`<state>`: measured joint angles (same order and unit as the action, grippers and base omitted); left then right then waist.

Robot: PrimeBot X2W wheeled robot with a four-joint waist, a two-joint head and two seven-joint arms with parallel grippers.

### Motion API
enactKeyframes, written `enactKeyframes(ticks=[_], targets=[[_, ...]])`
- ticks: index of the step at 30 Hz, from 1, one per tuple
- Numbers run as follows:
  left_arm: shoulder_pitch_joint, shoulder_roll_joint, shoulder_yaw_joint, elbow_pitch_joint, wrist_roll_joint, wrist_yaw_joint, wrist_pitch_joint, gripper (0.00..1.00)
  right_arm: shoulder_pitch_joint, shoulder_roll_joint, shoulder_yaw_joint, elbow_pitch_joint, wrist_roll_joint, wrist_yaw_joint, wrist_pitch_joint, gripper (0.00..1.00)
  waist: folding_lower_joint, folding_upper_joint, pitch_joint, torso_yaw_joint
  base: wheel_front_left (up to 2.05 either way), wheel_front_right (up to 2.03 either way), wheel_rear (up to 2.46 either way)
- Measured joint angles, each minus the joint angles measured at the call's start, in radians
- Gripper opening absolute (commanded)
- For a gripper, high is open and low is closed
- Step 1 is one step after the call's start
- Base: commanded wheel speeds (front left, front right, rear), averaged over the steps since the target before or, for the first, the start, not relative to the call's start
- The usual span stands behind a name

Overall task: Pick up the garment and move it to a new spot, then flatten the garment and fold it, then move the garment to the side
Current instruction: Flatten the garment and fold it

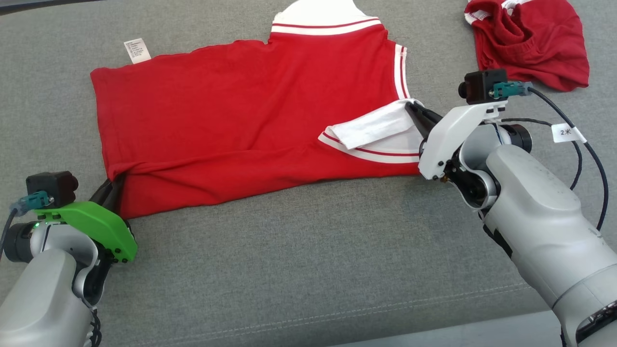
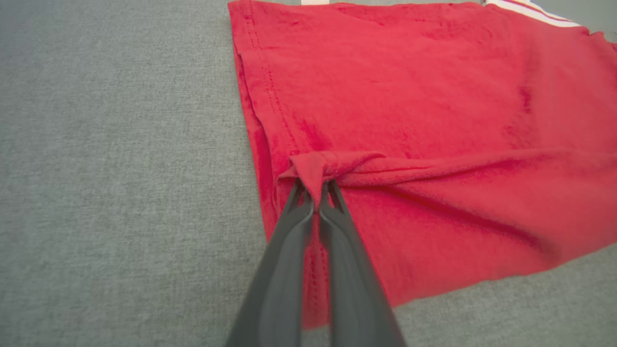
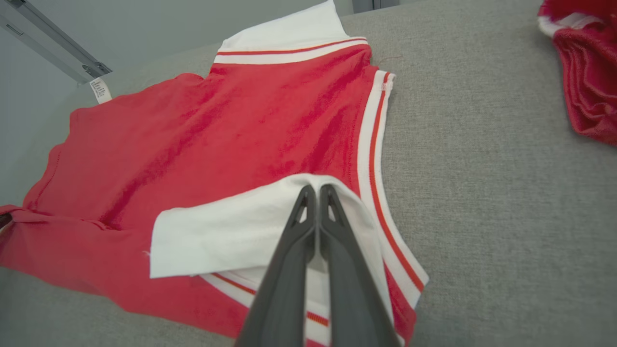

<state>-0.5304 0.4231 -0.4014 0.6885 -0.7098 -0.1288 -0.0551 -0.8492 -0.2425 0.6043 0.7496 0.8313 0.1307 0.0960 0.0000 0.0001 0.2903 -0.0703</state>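
The garment (image 1: 250, 111) is a red shirt with white, red-striped trim, spread across the grey cushion, hem to the left and sleeves to the right. My left gripper (image 1: 117, 180) is shut on the hem's near corner, where the red cloth (image 2: 313, 168) bunches between the fingers. At the right, my right gripper (image 1: 409, 103) is shut on the near sleeve's white edge (image 3: 308, 185), which is lifted and turned over toward the shirt's body (image 3: 241, 135). A white care label (image 1: 137, 50) sticks out at the far left edge.
A second red garment (image 1: 530, 41) lies crumpled at the far right (image 3: 588, 72). Grey cushion (image 1: 299, 270) stretches toward me, with a seam near its front edge. A cable with a white tag (image 1: 568, 132) loops beside my right wrist.
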Motion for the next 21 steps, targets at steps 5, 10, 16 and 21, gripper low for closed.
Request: enactKeyframes(ticks=[5,10,16,21], targets=[[-0.029,0.005,-0.049,0.034,-0.022,0.000,-0.012,0.00,-0.059,0.022,0.043,0.095,0.030,0.000,-0.037,0.00,0.0000,0.0000,0.004,0.010,0.00,0.00,0.00],[-0.057,0.004,-0.090,0.064,-0.047,0.000,-0.037,0.00,-0.100,0.040,0.089,0.168,0.049,0.000,-0.064,0.00,0.0000,0.0000,0.011,0.017,0.00,0.00,0.00],[-0.081,0.002,-0.115,0.124,-0.048,0.000,-0.115,1.00,-0.119,0.041,0.131,0.205,0.080,0.000,-0.123,1.00,0.0000,-0.0001,0.007,0.023,0.00,0.00,0.00],[-0.077,-0.010,-0.114,0.158,-0.045,0.000,-0.179,1.00,-0.113,0.025,0.165,0.204,0.111,0.000,-0.178,1.00,0.0000,0.0000,-0.006,0.025,0.00,0.00,0.00]])
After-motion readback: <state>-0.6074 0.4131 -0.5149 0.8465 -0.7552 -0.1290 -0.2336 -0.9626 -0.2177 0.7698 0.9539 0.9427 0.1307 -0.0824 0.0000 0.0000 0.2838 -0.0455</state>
